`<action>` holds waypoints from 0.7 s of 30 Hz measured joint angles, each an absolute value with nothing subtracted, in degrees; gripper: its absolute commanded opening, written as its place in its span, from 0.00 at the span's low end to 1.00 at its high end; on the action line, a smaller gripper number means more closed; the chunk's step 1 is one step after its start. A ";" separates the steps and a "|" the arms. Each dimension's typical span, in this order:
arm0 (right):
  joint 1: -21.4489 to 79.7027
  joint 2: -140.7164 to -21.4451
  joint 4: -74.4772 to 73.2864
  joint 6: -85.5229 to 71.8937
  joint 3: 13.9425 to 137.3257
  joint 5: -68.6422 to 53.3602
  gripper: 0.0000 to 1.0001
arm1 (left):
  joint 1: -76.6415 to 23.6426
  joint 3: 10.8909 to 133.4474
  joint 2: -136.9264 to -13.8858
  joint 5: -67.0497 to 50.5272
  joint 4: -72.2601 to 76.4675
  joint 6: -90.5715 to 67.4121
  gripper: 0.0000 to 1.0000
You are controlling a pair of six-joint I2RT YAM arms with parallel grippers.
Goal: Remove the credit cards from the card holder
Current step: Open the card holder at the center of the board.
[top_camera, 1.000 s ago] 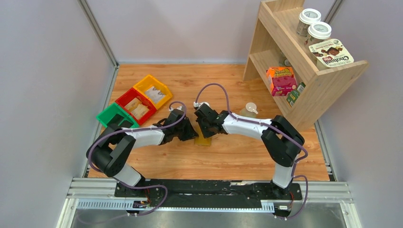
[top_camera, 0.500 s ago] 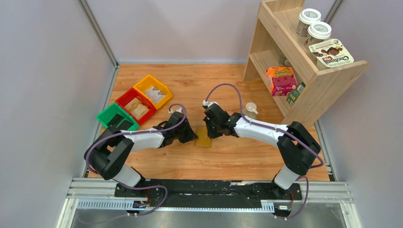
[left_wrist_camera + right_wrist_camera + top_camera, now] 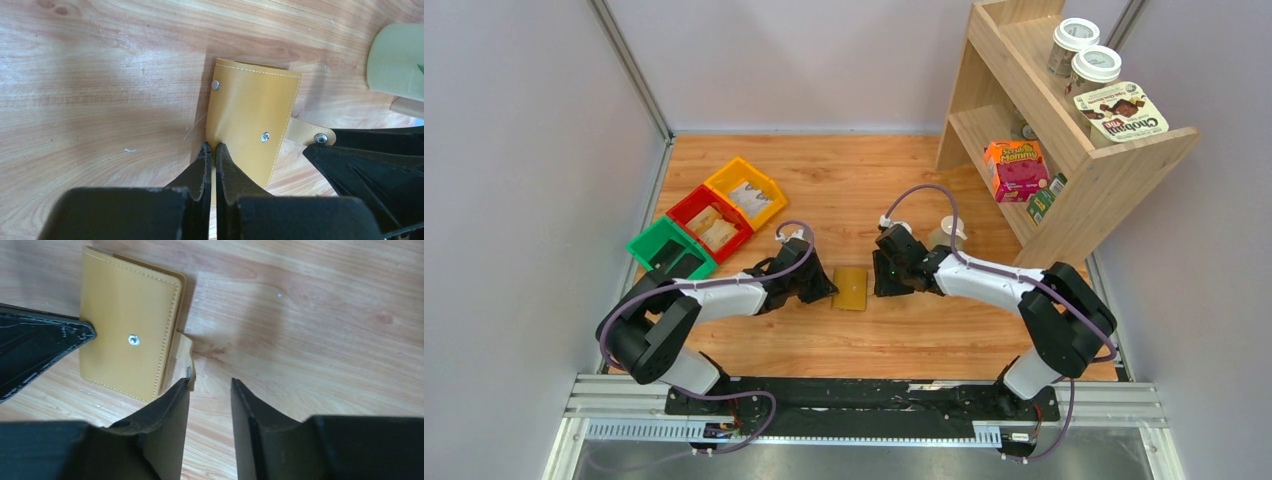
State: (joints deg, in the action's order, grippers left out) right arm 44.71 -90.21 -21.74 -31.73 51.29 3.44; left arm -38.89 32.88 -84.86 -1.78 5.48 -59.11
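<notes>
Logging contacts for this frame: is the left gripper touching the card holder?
Touching. In the left wrist view the left gripper has its fingers on the edge of the card holder; the right wrist view agrees.

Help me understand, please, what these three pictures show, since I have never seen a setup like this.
These are two robot arms bolted to a wooden table. The wide picture comes from a fixed camera above and behind them. The other two come from a camera on each wrist, looking along that arm's black fingers.

Between the arms lies a mustard-yellow card holder, folded, with its snap tab undone. No cards are visible. The left gripper is closed with its tips at the holder's edge; whether it pinches anything is unclear. The right gripper is open beside the tab and holds nothing.

Also there are a green bin, a red bin, a yellow bin, a small pale bottle and a wooden shelf with groceries.
</notes>
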 measured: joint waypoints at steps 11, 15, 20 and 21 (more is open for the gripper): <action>43.44 -90.56 -15.84 -34.83 51.31 -1.89 0.34 | -39.35 32.51 -83.88 -0.34 4.78 -59.13 0.00; 42.54 -91.77 -14.79 -35.70 51.29 -2.33 0.20 | -39.38 32.51 -83.72 -0.01 4.49 -59.13 0.00; 42.17 -92.40 -13.74 -36.53 49.87 -2.63 0.06 | -39.42 32.51 -83.61 0.16 4.36 -59.13 0.00; 42.17 -92.40 -13.65 -36.67 49.47 -2.63 0.02 | -39.42 32.51 -83.59 0.23 4.32 -59.11 0.01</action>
